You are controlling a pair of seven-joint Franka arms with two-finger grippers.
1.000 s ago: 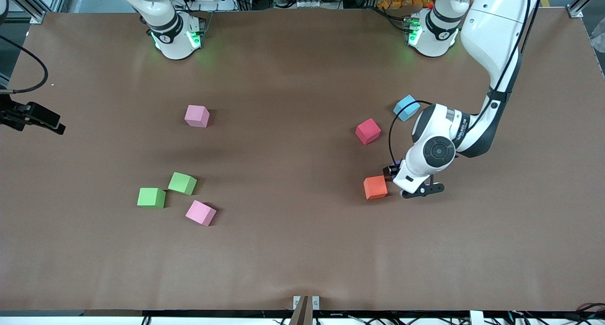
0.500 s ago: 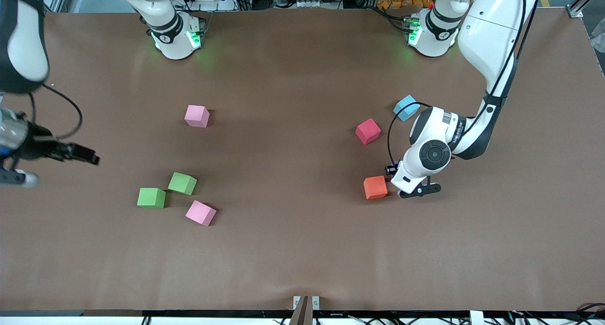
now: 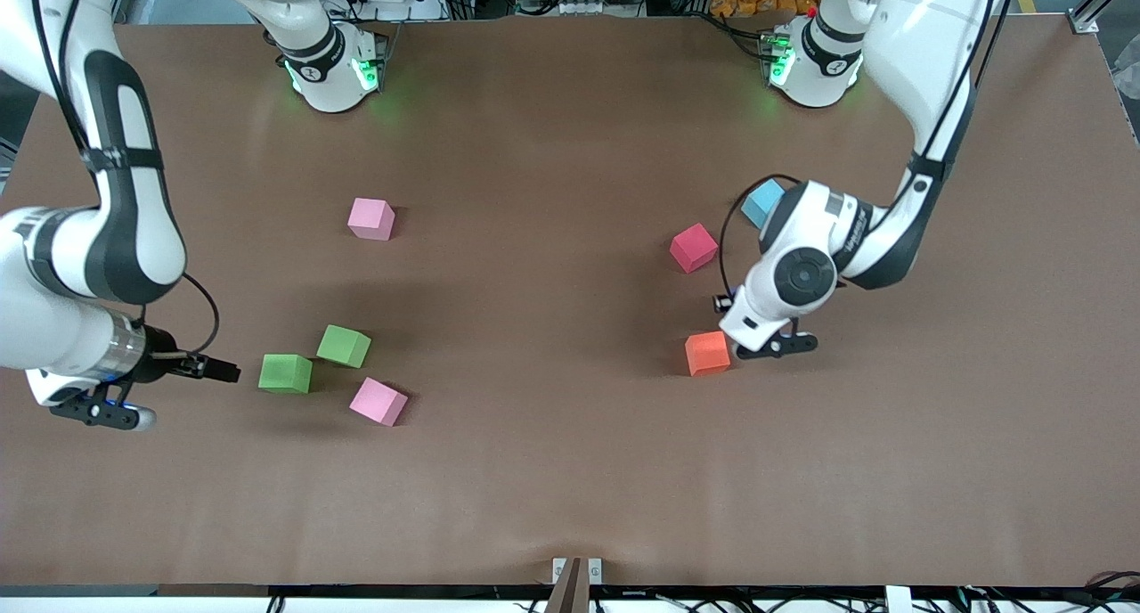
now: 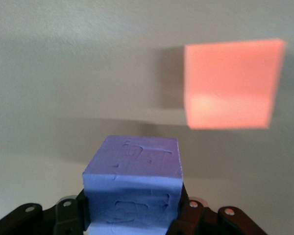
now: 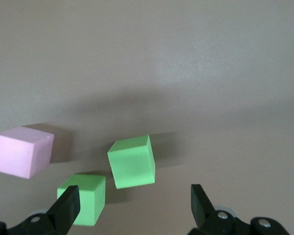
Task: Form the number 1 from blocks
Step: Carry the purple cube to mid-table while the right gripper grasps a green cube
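On the brown worktop [image 3: 552,470] we have both arms out. Our left gripper [image 4: 132,220] is clamped on the purple block [image 4: 133,188], low over the worktop just beside the orange block [image 3: 707,353], with the red block [image 3: 693,247] near toward the base edge. Our right gripper [image 5: 132,208], jaws apart, hangs over the two green blocks [image 3: 285,372] by the right arm's end. We judge the gathering step; next, carry purple to the digit's line.

Purple block [image 4: 132,188] in the left end effector [image 4: 132,220] (fingers clamped), orange block [image 4: 230,85] nearby
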